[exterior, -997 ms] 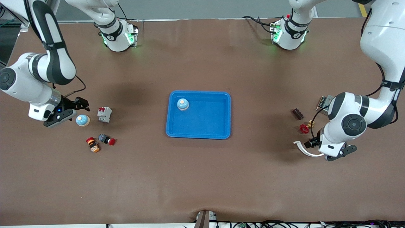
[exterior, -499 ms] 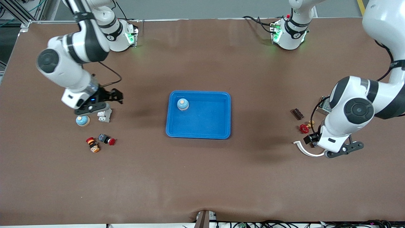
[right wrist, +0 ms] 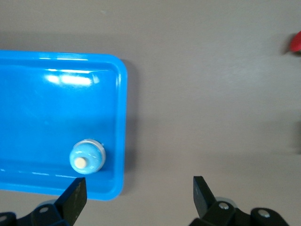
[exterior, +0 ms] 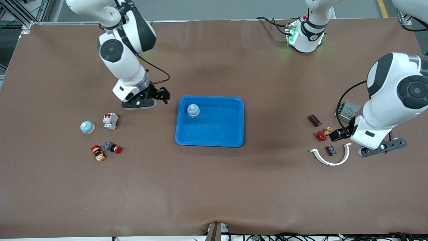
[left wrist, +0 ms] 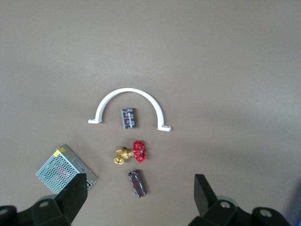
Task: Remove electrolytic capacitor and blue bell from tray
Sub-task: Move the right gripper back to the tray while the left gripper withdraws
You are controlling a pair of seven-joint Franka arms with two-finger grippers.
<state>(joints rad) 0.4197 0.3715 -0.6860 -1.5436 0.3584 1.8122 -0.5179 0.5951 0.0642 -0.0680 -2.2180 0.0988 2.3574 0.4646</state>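
From high up we look down across the whole table (exterior: 214, 187) toward the robot bases. Our left wrist camera looks straight down at the white arc (left wrist: 130, 104), also seen in the front view. Our right wrist camera looks down on the blue tray (right wrist: 56, 75), shared too.

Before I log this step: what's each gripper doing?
Left gripper: open, empty, over the small parts.
Right gripper: open, empty, beside the blue tray.

blue tray (exterior: 234, 134) mostly bare, bell (exterior: 193, 110) in one corner, table (exterior: 214, 187) nearer camera open
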